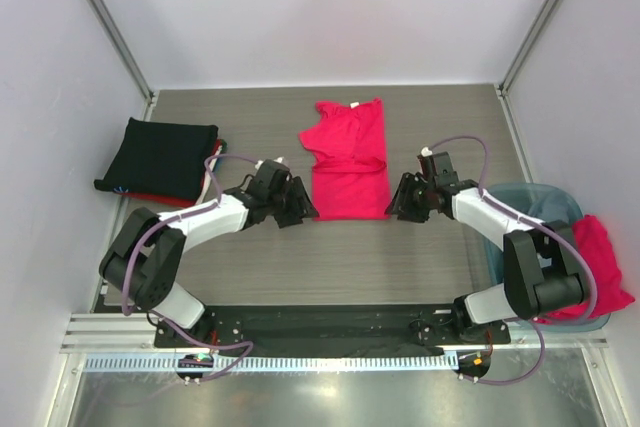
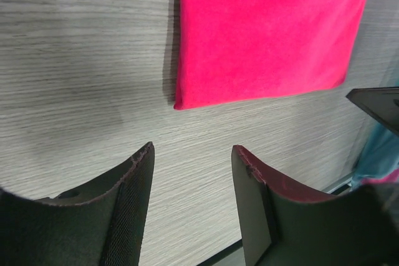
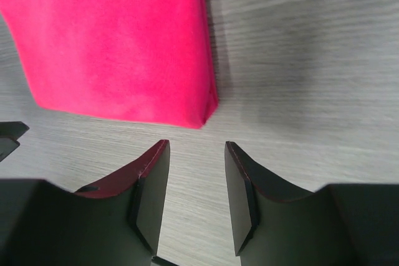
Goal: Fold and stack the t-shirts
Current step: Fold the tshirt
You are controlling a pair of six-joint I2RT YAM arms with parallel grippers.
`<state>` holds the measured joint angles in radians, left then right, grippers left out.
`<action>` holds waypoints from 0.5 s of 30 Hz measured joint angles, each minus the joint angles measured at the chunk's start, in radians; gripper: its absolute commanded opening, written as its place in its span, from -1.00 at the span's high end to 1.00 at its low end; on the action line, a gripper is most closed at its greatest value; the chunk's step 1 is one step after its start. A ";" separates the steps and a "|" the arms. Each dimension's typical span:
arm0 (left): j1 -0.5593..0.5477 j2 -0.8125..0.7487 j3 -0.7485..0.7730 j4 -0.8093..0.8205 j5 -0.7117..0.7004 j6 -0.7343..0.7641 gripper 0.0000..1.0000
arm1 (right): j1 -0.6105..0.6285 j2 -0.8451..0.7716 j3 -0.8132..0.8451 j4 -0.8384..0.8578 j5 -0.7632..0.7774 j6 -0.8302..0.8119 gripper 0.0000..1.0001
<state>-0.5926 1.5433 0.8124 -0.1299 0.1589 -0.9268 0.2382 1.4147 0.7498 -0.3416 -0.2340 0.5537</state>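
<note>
Hovering just off near corners of bright pinkish-red cotton t-shirt (image 1: pixel 348 162), mid-table, folded to narrow strip: left gripper (image 2: pixel 192 151), right gripper (image 3: pixel 196 144), both spread, empty. Cross-folds, stacking pending. Folded black shirt (image 1: pixel 158 159) tops stack at left. Pink cloth (image 1: pixel 600 267) waits in grey-blue bin (image 1: pixel 530 195).

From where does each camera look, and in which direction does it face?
Top external: above and behind the robot, looking down at the table; left arm and right arm show whole, left pincer and right pincer flanking the pink-red t-shirt.
Left wrist: on the left arm, facing the shirt's near left corner; own fingers show.
Right wrist: on the right arm, facing its near right corner; own fingers show.
Both wrists share the shirt's near edge.
</note>
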 measured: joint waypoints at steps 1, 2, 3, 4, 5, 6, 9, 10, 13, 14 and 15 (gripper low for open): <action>0.000 0.000 0.000 0.004 0.000 -0.004 -0.06 | 0.000 0.005 -0.003 0.017 -0.008 0.003 0.08; 0.001 0.000 0.000 0.009 0.000 -0.006 -0.06 | 0.000 0.011 -0.006 0.035 -0.014 0.006 0.08; 0.002 0.000 0.000 0.014 0.000 -0.009 -0.07 | 0.000 0.020 -0.008 0.052 -0.021 0.009 0.08; 0.002 0.000 -0.001 0.017 0.000 -0.010 -0.06 | 0.000 0.029 -0.008 0.068 -0.026 0.010 0.10; 0.002 0.000 -0.001 0.023 0.000 -0.012 -0.06 | 0.000 0.042 -0.008 0.084 -0.029 0.011 0.10; 0.002 0.000 -0.001 0.026 0.000 -0.013 -0.07 | 0.000 0.051 -0.008 0.093 -0.031 0.013 0.11; 0.002 0.006 -0.001 0.035 0.003 -0.016 -0.07 | 0.000 0.089 -0.008 0.120 -0.033 0.017 0.15; 0.002 0.010 -0.001 0.038 0.003 -0.017 -0.07 | 0.000 0.097 -0.008 0.126 -0.032 0.017 0.16; 0.002 0.028 -0.001 0.044 0.003 -0.020 -0.05 | 0.000 0.110 -0.008 0.142 -0.028 0.018 0.34; 0.002 0.035 -0.001 0.045 0.003 -0.021 -0.04 | 0.000 0.113 -0.008 0.146 -0.027 0.018 0.46; 0.002 0.044 -0.001 0.046 0.003 -0.025 -0.04 | 0.000 0.116 -0.009 0.154 -0.027 0.018 0.68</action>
<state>-0.5907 1.5875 0.8116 -0.0841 0.1623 -0.9520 0.2382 1.5307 0.7410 -0.1871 -0.2611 0.5716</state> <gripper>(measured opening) 0.528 0.302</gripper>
